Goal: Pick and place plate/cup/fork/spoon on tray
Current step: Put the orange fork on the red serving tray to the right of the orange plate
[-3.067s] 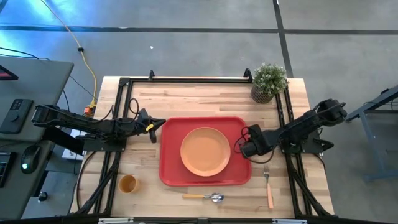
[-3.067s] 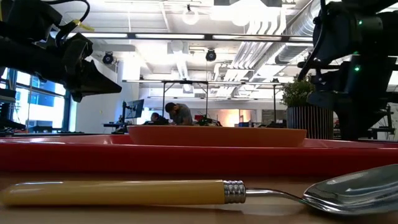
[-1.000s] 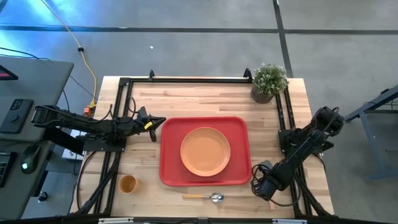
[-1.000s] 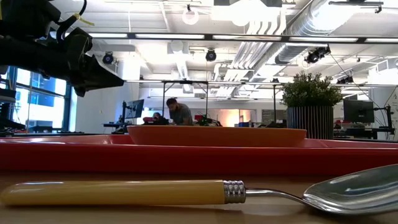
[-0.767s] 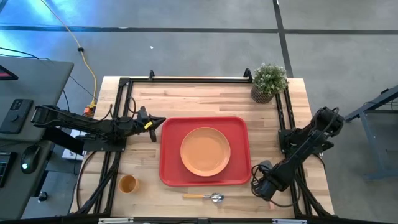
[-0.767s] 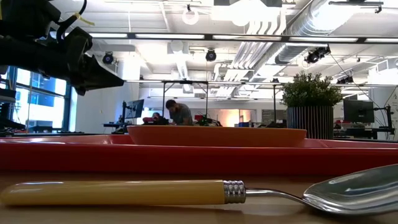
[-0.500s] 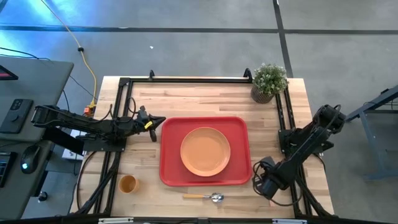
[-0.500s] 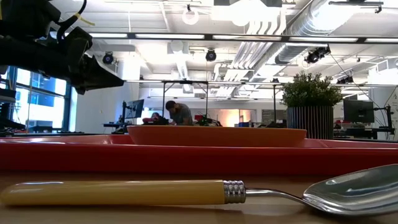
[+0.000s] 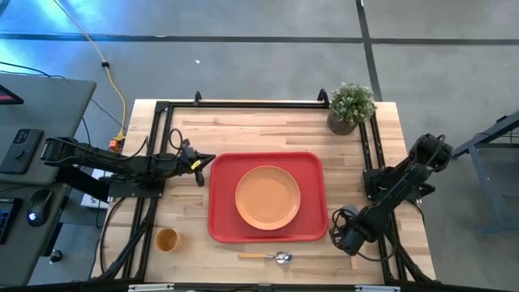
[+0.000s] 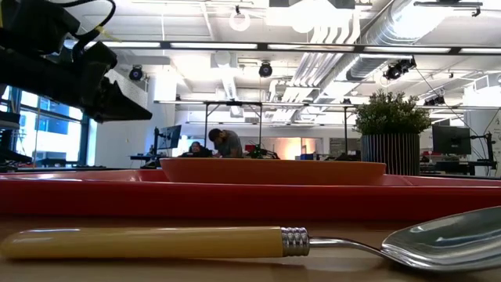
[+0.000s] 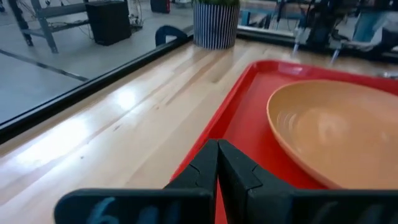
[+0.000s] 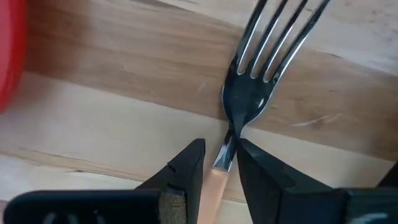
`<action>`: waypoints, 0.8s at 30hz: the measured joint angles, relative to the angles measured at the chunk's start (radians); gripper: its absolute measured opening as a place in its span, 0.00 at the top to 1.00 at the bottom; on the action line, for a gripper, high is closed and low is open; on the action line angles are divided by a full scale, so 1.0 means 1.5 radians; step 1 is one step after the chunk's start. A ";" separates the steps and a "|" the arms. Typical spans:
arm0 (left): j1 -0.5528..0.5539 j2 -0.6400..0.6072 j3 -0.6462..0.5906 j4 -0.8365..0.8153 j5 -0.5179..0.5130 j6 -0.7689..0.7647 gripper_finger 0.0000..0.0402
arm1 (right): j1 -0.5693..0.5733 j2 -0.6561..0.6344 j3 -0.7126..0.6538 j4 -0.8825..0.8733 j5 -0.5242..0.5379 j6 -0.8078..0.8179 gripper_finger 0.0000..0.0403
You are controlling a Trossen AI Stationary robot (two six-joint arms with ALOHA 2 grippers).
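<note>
1 fork (image 12: 239,127) neck between right gripper (image 12: 219,163) fingers, on table (image 12: 93,106)

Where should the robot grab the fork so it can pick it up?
Best at the thin neck, where the orange handle meets the metal, coming straight down from above. The fork lies flat on the wooden table, so only its two narrow sides can be pinched. The right gripper is already placed that way, one finger on each side of the neck.
</note>
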 joint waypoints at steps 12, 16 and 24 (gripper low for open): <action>0.000 0.000 0.000 -0.055 -0.005 0.019 1.00 | -0.023 -0.015 0.047 -0.105 0.016 0.079 0.97; 0.000 0.000 0.000 -0.058 -0.005 0.019 1.00 | -0.032 -0.031 0.114 -0.188 0.024 0.080 0.96; 0.000 0.000 0.000 -0.058 -0.006 0.023 1.00 | -0.105 -0.034 0.216 -0.322 0.189 0.037 0.97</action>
